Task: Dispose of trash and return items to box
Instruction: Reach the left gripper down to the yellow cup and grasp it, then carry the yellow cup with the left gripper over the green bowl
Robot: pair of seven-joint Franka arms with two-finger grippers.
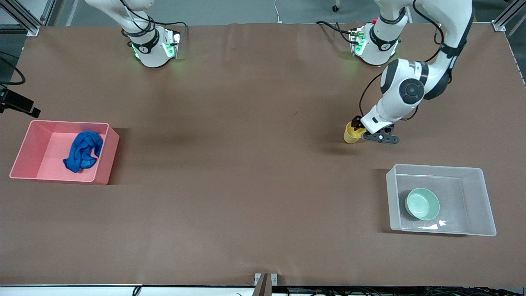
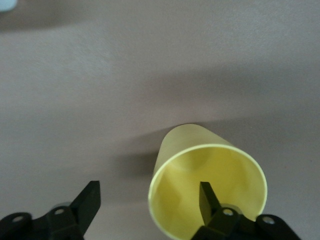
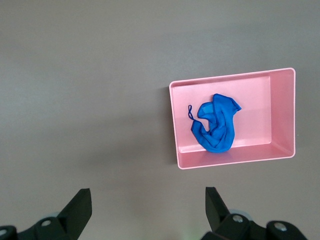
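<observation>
The yellow cup point(image 1: 351, 133) point(image 2: 200, 160) stands upright on the brown table toward the left arm's end. My left gripper point(image 1: 361, 134) point(image 2: 148, 189) is down at its rim, open, with one finger inside the cup and the other outside, a gap left to the wall. The mint-green bowl point(image 1: 422, 203) lies in the clear box point(image 1: 472, 197), nearer the front camera than the cup. The blue rag point(image 1: 83, 151) point(image 3: 216, 125) lies crumpled in the pink bin point(image 1: 24, 148) point(image 3: 280, 115). My right gripper point(image 3: 147, 192) hangs open and empty high over the table.
The pink bin sits at the right arm's end of the table, the clear box at the left arm's end. Both arm bases point(image 1: 154, 45) point(image 1: 374, 45) stand along the edge farthest from the front camera. Brown table point(image 1: 246, 164) stretches between the bins.
</observation>
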